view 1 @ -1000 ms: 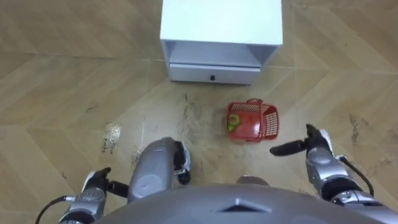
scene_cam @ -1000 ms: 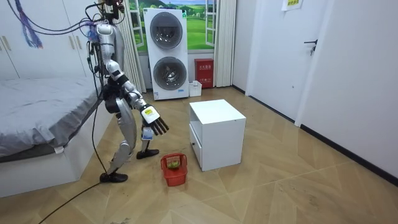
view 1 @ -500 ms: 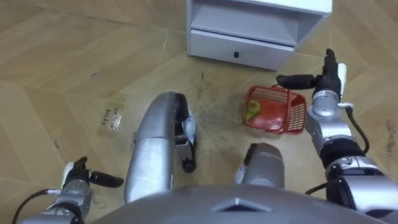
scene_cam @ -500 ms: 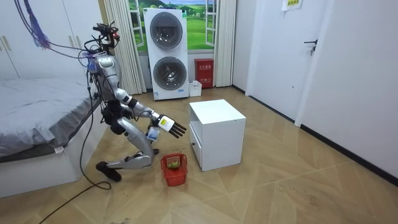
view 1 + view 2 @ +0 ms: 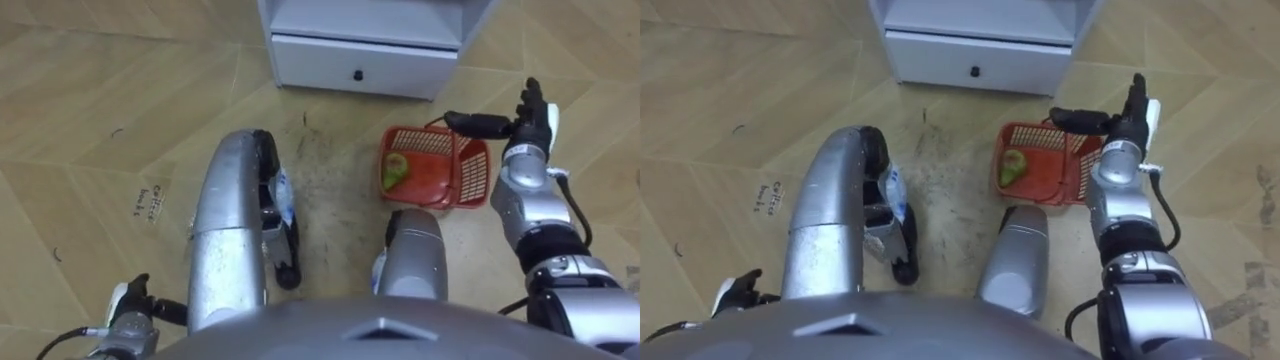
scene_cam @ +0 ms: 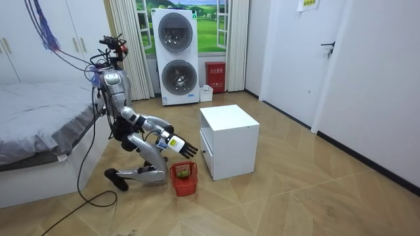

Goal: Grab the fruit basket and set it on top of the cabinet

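Straight fingers (image 5: 533, 95) of right hand (image 5: 526, 128) hover over red lattice basket (image 5: 472, 178).

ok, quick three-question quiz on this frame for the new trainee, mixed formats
1. True or false: the right hand is curled round the handle of the red basket.
2. What lies in the basket? A) a green fruit B) a banana C) a bottle
3. Which piece of furniture stands on the floor just beyond the basket?
Key: 1 false: its fingers are straight, at the basket's right side. 2 A. 3 the white cabinet, drawer shut.
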Robot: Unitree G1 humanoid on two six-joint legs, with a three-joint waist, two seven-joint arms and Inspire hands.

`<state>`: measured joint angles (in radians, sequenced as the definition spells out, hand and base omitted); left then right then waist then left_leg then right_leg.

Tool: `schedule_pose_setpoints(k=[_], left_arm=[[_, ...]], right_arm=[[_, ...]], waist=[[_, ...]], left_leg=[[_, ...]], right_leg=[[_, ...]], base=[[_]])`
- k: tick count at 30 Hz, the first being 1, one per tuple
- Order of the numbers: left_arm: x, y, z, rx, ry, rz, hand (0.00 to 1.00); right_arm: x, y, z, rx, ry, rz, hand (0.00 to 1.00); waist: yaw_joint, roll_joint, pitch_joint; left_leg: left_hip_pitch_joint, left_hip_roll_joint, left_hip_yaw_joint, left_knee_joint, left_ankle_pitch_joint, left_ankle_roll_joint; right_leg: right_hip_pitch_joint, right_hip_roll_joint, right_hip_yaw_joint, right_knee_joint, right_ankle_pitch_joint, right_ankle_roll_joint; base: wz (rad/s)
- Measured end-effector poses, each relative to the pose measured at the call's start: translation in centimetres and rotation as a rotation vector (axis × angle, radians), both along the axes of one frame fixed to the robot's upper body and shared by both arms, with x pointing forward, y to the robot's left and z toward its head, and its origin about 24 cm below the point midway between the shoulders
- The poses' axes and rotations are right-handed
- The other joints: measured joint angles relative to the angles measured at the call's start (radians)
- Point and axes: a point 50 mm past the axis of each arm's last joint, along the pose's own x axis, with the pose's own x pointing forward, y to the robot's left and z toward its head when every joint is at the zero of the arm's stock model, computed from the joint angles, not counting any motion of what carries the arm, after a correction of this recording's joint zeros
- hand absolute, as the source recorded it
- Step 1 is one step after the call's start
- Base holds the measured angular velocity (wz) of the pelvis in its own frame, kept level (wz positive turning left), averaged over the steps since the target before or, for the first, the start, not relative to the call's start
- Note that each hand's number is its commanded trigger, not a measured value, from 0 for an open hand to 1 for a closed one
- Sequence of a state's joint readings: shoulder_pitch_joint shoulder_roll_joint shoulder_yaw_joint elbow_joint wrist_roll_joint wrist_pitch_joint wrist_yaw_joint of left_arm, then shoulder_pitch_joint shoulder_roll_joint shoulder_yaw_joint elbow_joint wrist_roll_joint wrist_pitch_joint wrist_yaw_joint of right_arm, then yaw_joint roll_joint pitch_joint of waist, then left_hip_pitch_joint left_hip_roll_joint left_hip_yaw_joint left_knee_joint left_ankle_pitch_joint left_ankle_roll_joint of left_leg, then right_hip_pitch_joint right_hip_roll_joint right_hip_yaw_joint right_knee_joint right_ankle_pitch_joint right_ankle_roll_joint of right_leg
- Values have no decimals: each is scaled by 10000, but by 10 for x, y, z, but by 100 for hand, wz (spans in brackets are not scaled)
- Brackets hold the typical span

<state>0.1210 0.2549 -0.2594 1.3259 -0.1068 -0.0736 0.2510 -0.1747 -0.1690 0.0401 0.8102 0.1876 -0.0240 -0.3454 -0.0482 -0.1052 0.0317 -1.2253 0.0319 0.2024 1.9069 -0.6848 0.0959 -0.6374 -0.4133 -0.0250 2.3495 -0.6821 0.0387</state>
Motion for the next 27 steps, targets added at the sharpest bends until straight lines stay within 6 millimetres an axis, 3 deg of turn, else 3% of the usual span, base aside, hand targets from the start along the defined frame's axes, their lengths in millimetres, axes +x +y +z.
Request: schedule_pose_setpoints(k=[2,4,5,6,7,9,16,18,20,24,27], left_arm=[[-4,0,0,-1,89,7,0],[-7,0,0,0,149,25,0],[-5,-2,-1,-78,81,10,0],[-2,-16,-5,-492,-1,-140,0],[1,-20,-6,-741,-76,-399,0],[4,-20,-5,-869,-119,-608,0],[5,-23,-6,-1223,-20,-881,0],[9,-24,-6,-1230,-43,-1043,0],[14,-26,-6,-1257,-100,-1218,0],[16,-30,-7,-1281,-143,-1244,0],[17,-31,-7,-1300,-126,-1397,0]], right_arm=[[0,3,0,-80,40,199,0],[0,5,-1,-86,53,316,0],[2,4,1,-116,12,366,0],[6,-2,6,-245,-122,423,0],[7,-2,7,-202,-179,452,0],[8,2,6,-36,-187,535,0],[4,5,0,322,108,886,0],[1,4,-5,390,388,978,0],[-1,3,-7,413,512,976,0],[-6,4,-13,523,901,961,0],[-13,6,-21,542,1365,1120,0]], waist=[[-20,-29,5],[-11,-93,-7],[-24,-123,48],[179,242,107],[182,235,105],[162,179,128],[159,131,88],[209,209,71],[232,331,138],[304,587,99],[298,649,79]], left_leg=[[-159,-259,-182,313,-36,-188],[-357,-370,-237,833,-16,-235],[-560,-427,-326,1230,-5,-273],[-822,-516,-662,1370,24,-470],[-908,-612,-692,1299,103,-629],[-911,-613,-723,1239,115,-650],[-911,-620,-798,1236,106,-685],[-896,-619,-807,1038,-215,-1033],[-954,-602,-789,941,-351,-1123],[-1140,-600,-695,830,-343,-1241],[-1142,-597,-689,775,-324,-1279]], right_leg=[[96,21,126,330,-174,-127],[272,176,358,795,-336,-126],[369,311,481,1137,-415,-145],[231,629,487,1135,-410,-112],[87,597,586,1143,-412,-110],[31,623,592,1096,-411,-107],[25,653,502,1063,-412,-94],[-95,614,447,1109,-438,-40],[-223,572,393,1187,-446,-24],[-619,530,586,1416,-458,-9],[-632,559,598,1428,-464,-17]], base=[[-6],[-6],[-21],[-24],[-22],[0],[3],[11],[14],[1],[-3]])
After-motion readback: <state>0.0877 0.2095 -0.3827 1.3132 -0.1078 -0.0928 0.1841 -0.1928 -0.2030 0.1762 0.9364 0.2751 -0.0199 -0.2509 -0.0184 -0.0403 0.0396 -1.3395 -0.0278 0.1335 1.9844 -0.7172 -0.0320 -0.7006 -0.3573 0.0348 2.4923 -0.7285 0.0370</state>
